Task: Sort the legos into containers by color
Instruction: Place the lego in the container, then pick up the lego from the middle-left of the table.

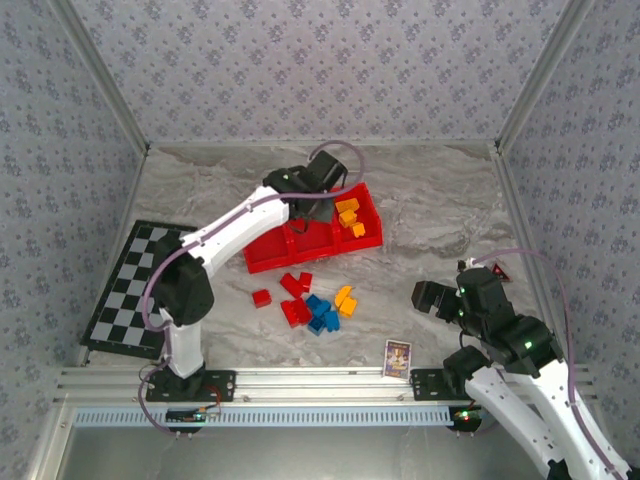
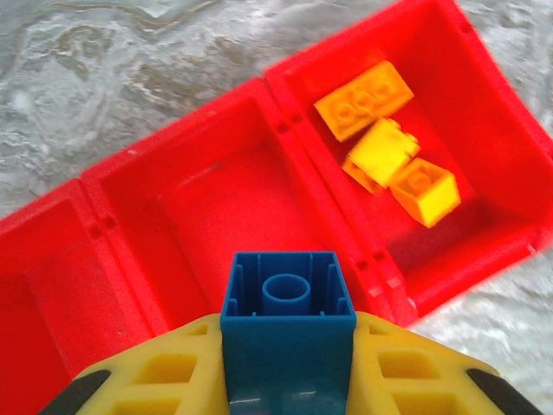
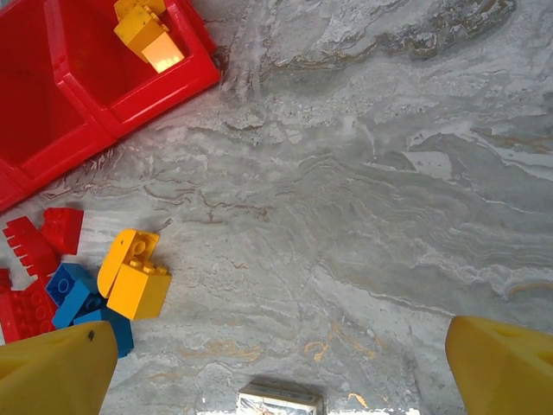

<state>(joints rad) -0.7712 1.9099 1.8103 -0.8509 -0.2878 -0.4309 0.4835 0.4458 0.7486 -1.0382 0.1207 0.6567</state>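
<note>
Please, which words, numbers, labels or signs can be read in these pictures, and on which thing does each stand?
None can be read.
Card: a printed picture, any writing too small.
Studs of the orange bricks: no lettering can be made out.
Red triangular piece: too blurred.

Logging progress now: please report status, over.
Left gripper shut on blue lego, above middle compartment. Right gripper open over table. Nothing blocking.
</note>
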